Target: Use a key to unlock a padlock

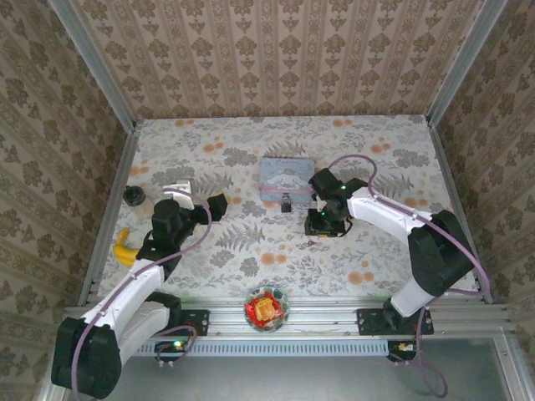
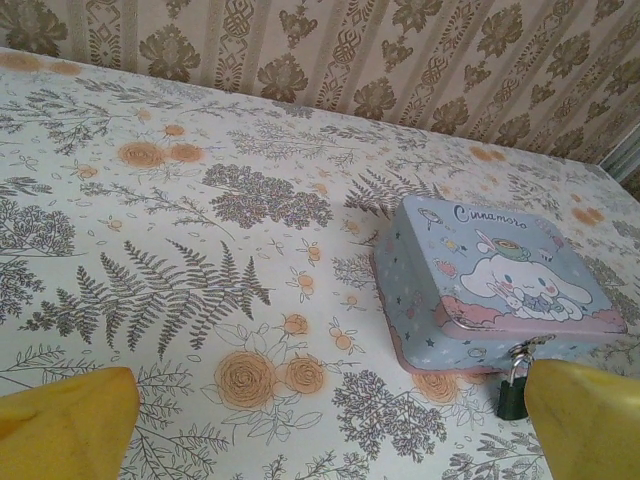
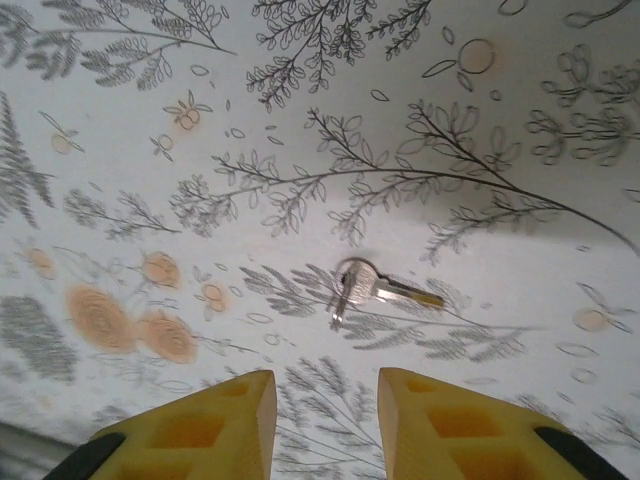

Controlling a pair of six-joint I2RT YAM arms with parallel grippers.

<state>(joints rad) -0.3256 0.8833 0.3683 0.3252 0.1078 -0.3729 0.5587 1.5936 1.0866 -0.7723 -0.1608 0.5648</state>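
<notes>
The tiny black padlock (image 1: 287,203) (image 2: 512,392) with a silvery shackle hangs from the front clasp of the pale blue cartoon tin (image 1: 287,178) (image 2: 490,285). A small silvery key (image 3: 375,288) on a ring lies flat on the floral tablecloth. My right gripper (image 3: 327,420) (image 1: 322,225) hovers over the cloth just short of the key, open, its yellow fingers (image 3: 200,430) apart with nothing between them. My left gripper (image 2: 325,440) (image 1: 213,207) stands open wide to the left of the tin, and the padlock shows beside its right finger (image 2: 585,420).
At the table's left edge lie a banana (image 1: 125,247), a round black knob-like object (image 1: 134,196) and a white item (image 1: 175,190). A bowl with red contents (image 1: 267,307) sits at the near edge between the arm bases. Wallpapered walls close in three sides.
</notes>
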